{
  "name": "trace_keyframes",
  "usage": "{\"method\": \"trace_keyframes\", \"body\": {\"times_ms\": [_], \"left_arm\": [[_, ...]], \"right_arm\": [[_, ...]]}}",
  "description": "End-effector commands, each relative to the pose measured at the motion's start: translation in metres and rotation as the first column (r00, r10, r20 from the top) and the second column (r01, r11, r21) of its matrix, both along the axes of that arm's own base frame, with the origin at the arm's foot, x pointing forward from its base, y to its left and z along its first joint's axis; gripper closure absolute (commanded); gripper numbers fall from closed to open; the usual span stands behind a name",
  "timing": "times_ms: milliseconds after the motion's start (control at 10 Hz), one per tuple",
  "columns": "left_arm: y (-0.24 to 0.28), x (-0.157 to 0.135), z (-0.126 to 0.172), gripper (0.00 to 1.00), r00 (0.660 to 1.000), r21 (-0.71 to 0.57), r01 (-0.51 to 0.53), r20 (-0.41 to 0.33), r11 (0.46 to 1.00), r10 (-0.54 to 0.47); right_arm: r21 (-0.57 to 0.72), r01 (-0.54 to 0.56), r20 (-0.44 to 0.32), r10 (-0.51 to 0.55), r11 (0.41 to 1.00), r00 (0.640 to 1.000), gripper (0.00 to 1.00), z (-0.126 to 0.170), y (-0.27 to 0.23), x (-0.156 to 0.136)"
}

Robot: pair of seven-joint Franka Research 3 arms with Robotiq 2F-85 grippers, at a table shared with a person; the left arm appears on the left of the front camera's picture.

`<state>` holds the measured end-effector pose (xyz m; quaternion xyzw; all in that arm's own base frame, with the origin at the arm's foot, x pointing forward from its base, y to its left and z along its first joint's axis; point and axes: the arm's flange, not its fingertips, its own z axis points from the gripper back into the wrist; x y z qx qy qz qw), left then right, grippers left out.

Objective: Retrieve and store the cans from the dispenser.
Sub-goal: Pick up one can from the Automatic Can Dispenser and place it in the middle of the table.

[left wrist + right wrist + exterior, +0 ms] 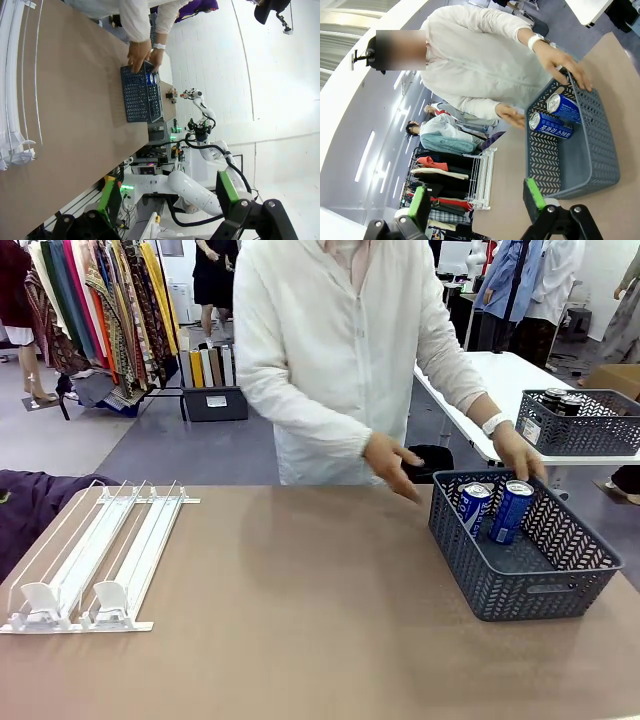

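So from my seat at the front camera, the brown table (300,620) has a lot of open room: the whole middle band from the lower centre up to the far edge has nothing on it. The dispenser (95,565) sits at the left of the frame, its rails running from the lower left corner up toward the far edge, pusher tabs at the near end, lanes with no cans in them. Its near end is close to the table's left edge.

Over on the right, the dark grey basket (525,550) sits near the table's right side, with two blue and white cans (497,508) standing inside at its far end, leaning a bit. The person's hand (520,455) rests on the basket's far rim, and their other hand (392,462) hovers just left of it.

The left gripper (170,200) has its green pads spread wide with nothing between them, off the table edge in the wrist view's lower part. The right gripper (477,197) is also spread wide and holding nothing, with the basket to the right of it in its own view.

Room-wise: clothes racks (90,310) in the upper left, a white table carrying a second basket (580,420) in the upper right.
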<state>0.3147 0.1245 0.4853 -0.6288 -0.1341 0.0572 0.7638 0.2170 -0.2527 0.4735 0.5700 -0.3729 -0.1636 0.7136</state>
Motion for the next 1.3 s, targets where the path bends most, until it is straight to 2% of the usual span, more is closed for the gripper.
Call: {"method": "trace_keyframes", "body": {"times_ms": [0, 1200], "left_arm": [[-0.0018, -0.0001, 0.0023, 0.00, 1.000, -0.022, -0.012, -0.004, 1.000, 0.012], [-0.0018, -0.0001, 0.0023, 0.00, 1.000, -0.022, -0.012, -0.004, 1.000, 0.012]], "right_arm": [[0.019, 0.008, 0.028, -0.008, 1.000, 1.000, 0.00, 0.0029, 0.0003, 0.0021], [0.019, 0.008, 0.028, -0.008, 1.000, 1.000, 0.00, 0.0029, 0.0003, 0.0021]]}}
